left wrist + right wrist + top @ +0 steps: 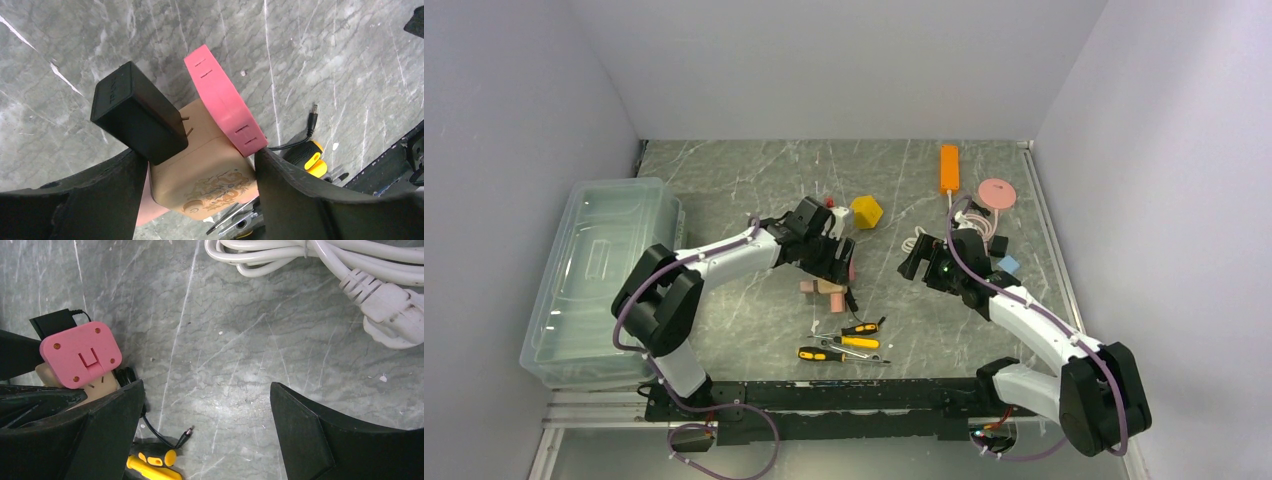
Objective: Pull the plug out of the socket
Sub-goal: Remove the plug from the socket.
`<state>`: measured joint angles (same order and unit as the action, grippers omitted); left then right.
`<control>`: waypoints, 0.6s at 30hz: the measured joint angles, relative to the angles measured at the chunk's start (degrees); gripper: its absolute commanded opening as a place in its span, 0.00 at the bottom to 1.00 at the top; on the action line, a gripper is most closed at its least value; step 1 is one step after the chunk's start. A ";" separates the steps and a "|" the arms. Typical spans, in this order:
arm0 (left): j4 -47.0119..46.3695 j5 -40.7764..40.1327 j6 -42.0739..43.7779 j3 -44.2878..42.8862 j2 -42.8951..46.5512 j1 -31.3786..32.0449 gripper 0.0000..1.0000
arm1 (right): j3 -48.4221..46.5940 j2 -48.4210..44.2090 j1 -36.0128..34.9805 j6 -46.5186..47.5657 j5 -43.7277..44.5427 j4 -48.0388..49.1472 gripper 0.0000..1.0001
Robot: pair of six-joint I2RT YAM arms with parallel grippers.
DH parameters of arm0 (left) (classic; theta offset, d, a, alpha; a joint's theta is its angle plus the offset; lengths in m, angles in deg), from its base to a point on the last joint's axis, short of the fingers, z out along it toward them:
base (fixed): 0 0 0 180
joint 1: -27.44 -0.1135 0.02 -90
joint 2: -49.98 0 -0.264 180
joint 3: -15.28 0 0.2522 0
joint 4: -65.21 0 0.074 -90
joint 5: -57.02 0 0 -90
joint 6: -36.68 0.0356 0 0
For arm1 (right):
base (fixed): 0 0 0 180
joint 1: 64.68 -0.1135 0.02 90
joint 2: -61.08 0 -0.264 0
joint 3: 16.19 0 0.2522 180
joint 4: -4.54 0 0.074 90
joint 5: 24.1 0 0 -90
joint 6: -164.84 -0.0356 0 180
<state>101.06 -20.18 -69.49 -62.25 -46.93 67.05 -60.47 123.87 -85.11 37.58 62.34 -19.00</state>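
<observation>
Left gripper [200, 167]: jaws clamped on beige socket block [207, 162].
Black adapter plug [134, 116]: prongs half-exposed, tips apparently in block.
Right gripper [206, 400]: jaws wide, empty.
Advice: pinch plug body squarely, pull straight along prongs.

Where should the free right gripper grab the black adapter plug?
Take the black boxy adapter plug across its flat long sides, at the end away from its metal prongs. Approach from the side opposite the beige-and-pink socket block clamped in the left gripper, so the open right gripper can probably pull straight along the prongs.
</observation>
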 measured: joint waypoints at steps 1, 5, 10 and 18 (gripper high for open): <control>0.02 0.04 -0.15 0.00 0.00 0.02 0.67 | 0.07 0.00 0.00 0.00 0.00 0.00 0.99; -0.09 0.76 -0.17 0.00 0.00 0.00 0.45 | 0.09 -0.26 0.00 -0.02 0.00 -0.04 0.99; 0.15 3.34 -1.14 0.00 0.00 -0.04 0.20 | 0.76 -2.93 0.00 0.48 -2.16 0.90 0.99; 6.58 9.55 0.07 -1.01 1.31 -0.13 0.00 | 1.29 -8.79 0.24 5.84 -13.05 6.34 0.99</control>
<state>107.64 -10.63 -69.42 -63.25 -45.61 66.92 -59.18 115.08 -84.87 43.42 49.30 -12.66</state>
